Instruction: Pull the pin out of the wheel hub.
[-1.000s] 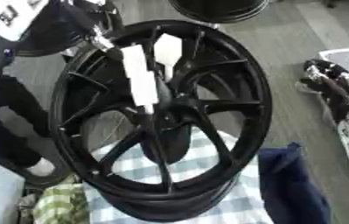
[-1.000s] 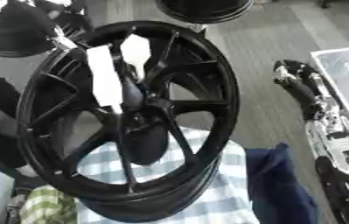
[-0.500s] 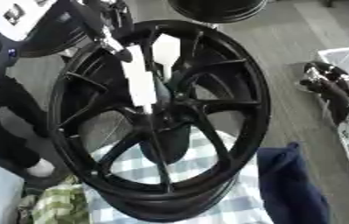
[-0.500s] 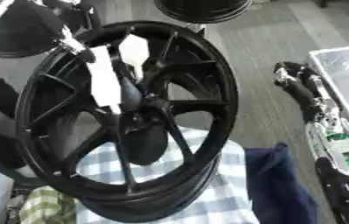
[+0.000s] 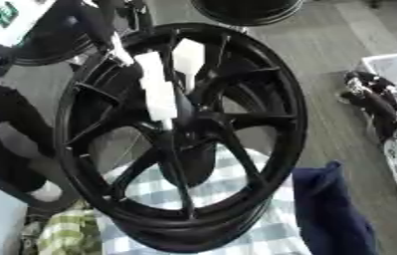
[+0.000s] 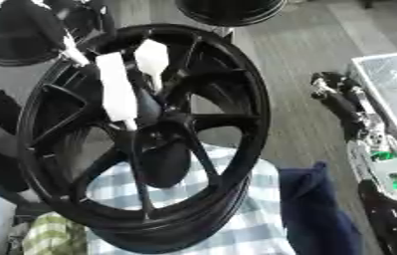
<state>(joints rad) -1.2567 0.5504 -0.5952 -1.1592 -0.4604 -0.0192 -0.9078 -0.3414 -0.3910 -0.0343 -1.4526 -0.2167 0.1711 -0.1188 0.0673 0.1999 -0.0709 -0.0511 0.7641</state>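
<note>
Wheel (image 5: 262,79): black, multi-spoke, tilted, filling the frame centre, lower rim on a blue-and-white checked cloth (image 5: 262,219). Hub (image 5: 184,122) at centre. Two white strips (image 5: 159,89) lie over the upper spokes above the hub; the pin cannot be told apart. Right hand (image 6: 345,99): right edge, apart from the wheel; finger state cannot be told. Dark blue cloth (image 5: 332,209): lower right. Green checked cloth (image 5: 66,234): lower left.
</note>
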